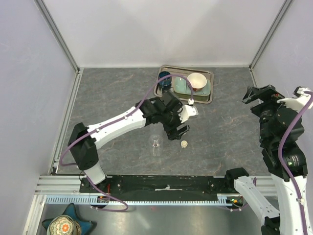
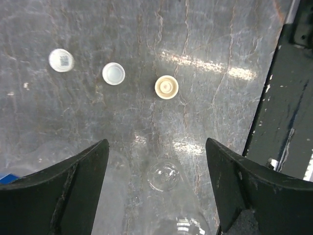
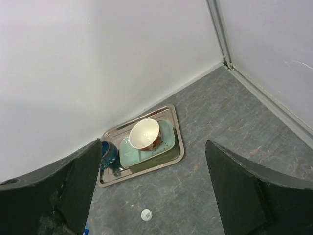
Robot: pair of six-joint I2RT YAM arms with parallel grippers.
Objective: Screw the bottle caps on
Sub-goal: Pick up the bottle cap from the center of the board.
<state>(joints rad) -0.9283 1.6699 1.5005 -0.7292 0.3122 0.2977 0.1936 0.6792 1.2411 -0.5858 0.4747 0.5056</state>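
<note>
A clear bottle (image 1: 155,143) stands open-mouthed on the table just left of my left gripper (image 1: 179,129). In the left wrist view its mouth (image 2: 165,176) lies low between my open fingers, and my left gripper (image 2: 156,147) holds nothing. Beyond it lie three caps: a cream cap (image 2: 166,87), a white cap (image 2: 113,73) and a white cap with a mark (image 2: 61,60). The top view shows the cream cap (image 1: 184,144). A blue label (image 2: 7,175) peeks in at the left edge. My right gripper (image 1: 259,95) is open and empty, raised at the right.
A metal tray (image 1: 209,93) at the back holds a dark blue cup (image 1: 165,81), a green plate (image 1: 182,85) and a white-and-tan bowl (image 1: 196,81). The right wrist view shows the tray (image 3: 178,147), bowl (image 3: 145,133) and one white cap (image 3: 146,214). A dark rail (image 2: 283,112) borders the near edge.
</note>
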